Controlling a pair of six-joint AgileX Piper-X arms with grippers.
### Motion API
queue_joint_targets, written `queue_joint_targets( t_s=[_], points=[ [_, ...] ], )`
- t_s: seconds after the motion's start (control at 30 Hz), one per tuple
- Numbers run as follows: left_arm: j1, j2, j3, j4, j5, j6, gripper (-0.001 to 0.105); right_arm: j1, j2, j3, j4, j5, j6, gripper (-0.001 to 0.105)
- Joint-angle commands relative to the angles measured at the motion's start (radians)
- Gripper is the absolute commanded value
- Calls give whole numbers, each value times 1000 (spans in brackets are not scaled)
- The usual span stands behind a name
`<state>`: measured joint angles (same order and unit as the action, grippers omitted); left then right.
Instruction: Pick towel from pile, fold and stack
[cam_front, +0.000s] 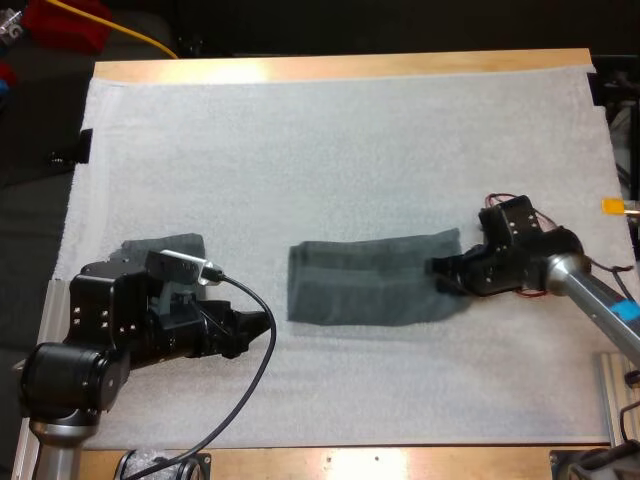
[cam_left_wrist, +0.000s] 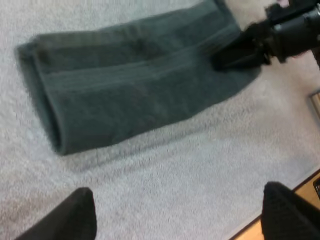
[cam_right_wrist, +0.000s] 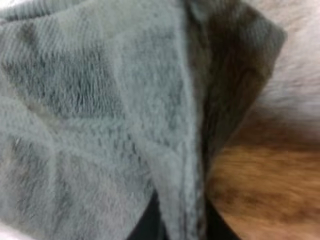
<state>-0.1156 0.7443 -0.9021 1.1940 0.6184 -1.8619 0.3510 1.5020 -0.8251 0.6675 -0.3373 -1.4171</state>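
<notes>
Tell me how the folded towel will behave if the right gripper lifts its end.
Likely floppy: the towel lies in soft folded layers, so its free end should sag and drag. Probably grippy, not slippery: its fuzzy pile bunches inside the right gripper.

Folded grey-green towel lies flat at centre; second towel far left.

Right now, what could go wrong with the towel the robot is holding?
The right hand pinches only the right end of the towel, so the thick fold could slip out or fall open when pulled. The left hand is open and clear of the towel, so nothing steadies the other end, and it might drag along the mat.
</notes>
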Motion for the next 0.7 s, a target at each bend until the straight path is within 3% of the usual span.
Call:
queue_joint_targets(
  t_s=[0.0,0.43,0.67],
  points=[
    [3,-3,-3,-11,8,4,66,3,-22,2,44,60,-22,1],
    [3,-3,-3,-23,8,4,66,3,-194,2,277,427,-96,1],
    [3,-3,-3,-28,8,4,66,3,-228,-21,339,485,-131,1]
  ],
)
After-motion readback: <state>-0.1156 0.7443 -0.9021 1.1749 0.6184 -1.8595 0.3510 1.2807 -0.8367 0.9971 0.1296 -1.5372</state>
